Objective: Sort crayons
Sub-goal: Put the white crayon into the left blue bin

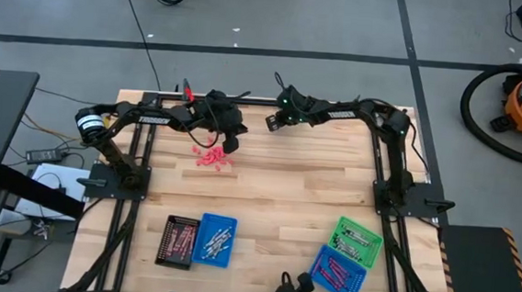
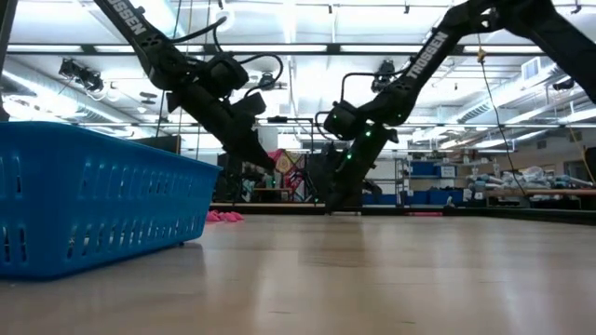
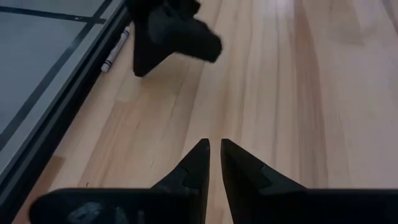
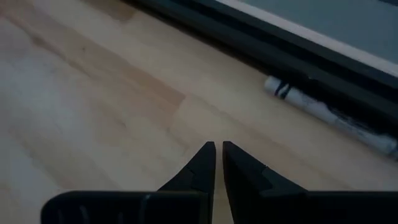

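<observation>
Looking down from above, the pale wooden butcher-block table had both dark arms reaching toward its far edge. The left gripper was hanging right at the top of a loose pile of red-pink crayons, which sat well apart from all the trays. In its own wrist view the left gripper had its two dark pointed fingers nearly together, just a thin slit between them, nothing in there, only bare wood below. You could also see the other arm's gripper as a dark shape further off, and a silver-grey crayon with a dark band lying along the black frame rail.

The right gripper was up near the far rail, just beside the left arm's end. Its wrist view showed the right gripper with the tips pinched narrow too, holding nothing. That same silver-grey crayon lay a bit ahead of the tips against the rail, not touching them.

Near edge of the table: a black rectangular tray with reddish crayons in it, touching a blue plastic basket tray with greyish ones. Over on the right side, a green tray with pale sticks inside, and next to it another blue tray with pink ones.

From table height, the blue mesh-walled basket filled the near left and the pink pile was a tiny smear far back.
</observation>
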